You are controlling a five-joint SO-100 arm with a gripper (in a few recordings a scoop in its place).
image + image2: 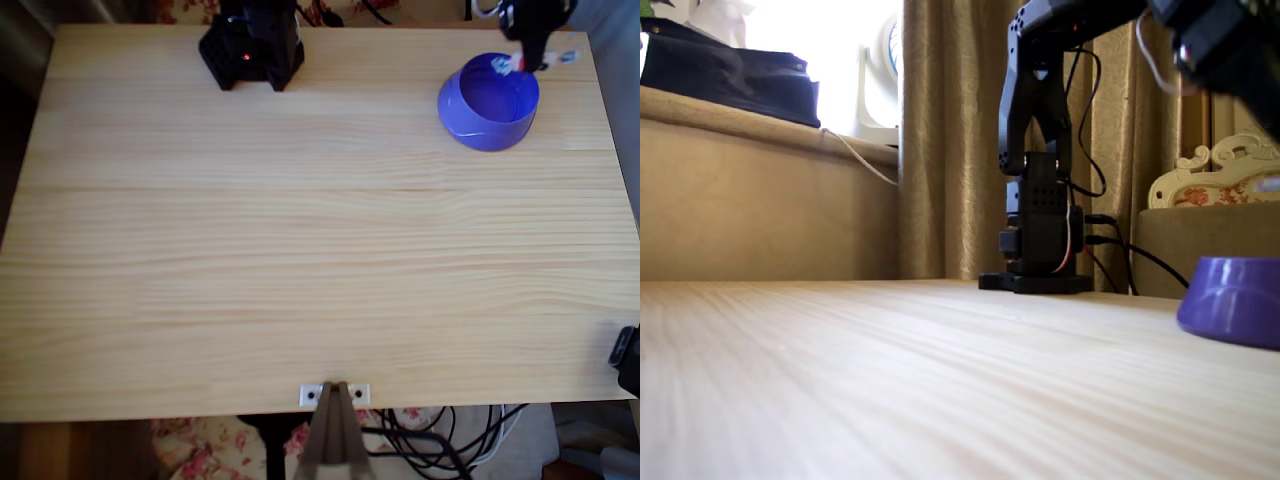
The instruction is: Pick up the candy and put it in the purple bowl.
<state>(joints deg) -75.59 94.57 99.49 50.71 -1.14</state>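
In the overhead view the pincer (pixel 530 62) pinches the candy (pixel 520 63), whose long side lies left to right, and the purple bowl (pixel 488 102) on the tabletop (pixel 300 250) sits just under it.

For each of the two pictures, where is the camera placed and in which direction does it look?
Overhead view: above the table, looking straight down; the arm's base is at the top edge, the pincer holds the candy over the purple bowl.
Fixed view: almost at tabletop height, looking across the wood toward the curtain; the base and upright arm show.
Shared: base, table, bowl.
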